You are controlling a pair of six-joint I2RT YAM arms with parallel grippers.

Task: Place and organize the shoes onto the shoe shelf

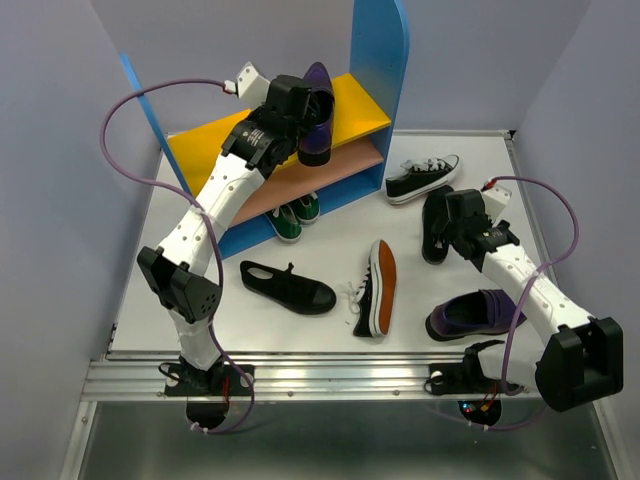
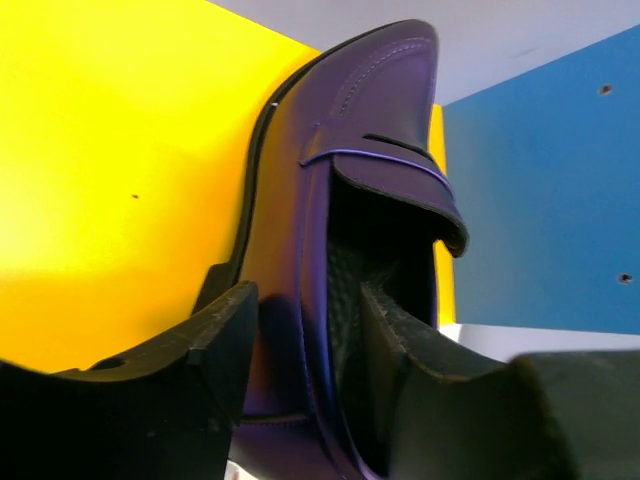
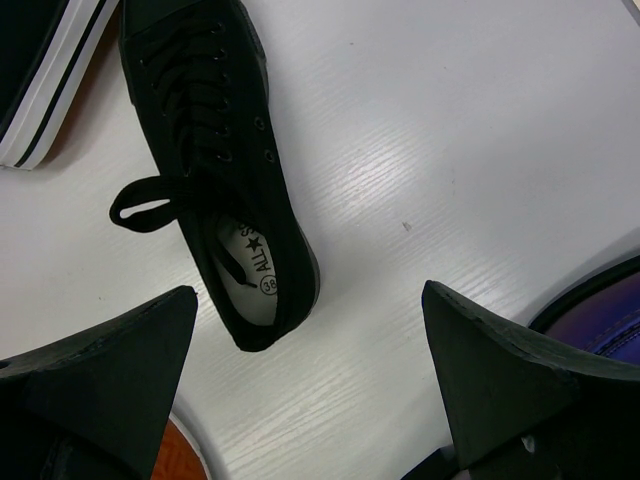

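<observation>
My left gripper (image 1: pixel 303 112) is opening around the side wall of a glossy purple loafer (image 1: pixel 319 108), one finger inside it, one outside. It is letting go of the loafer at the yellow top board (image 1: pixel 210 140) of the shoe shelf, near the right blue panel (image 1: pixel 380 60). In the left wrist view the loafer (image 2: pixel 370 130) lies close along the yellow board (image 2: pixel 110 170); I cannot tell if they touch. My right gripper (image 1: pixel 462 215) is open and empty above an all-black lace-up shoe (image 1: pixel 435 225), which the right wrist view (image 3: pixel 215 170) shows just beyond the fingers (image 3: pixel 110 370).
Green sneakers (image 1: pixel 292 216) sit under the tan lower board (image 1: pixel 300 180). On the table lie a black white-soled sneaker (image 1: pixel 422 178), another on its side showing its orange outsole (image 1: pixel 382 285), a black shoe (image 1: pixel 288 287) and a second purple loafer (image 1: pixel 478 315).
</observation>
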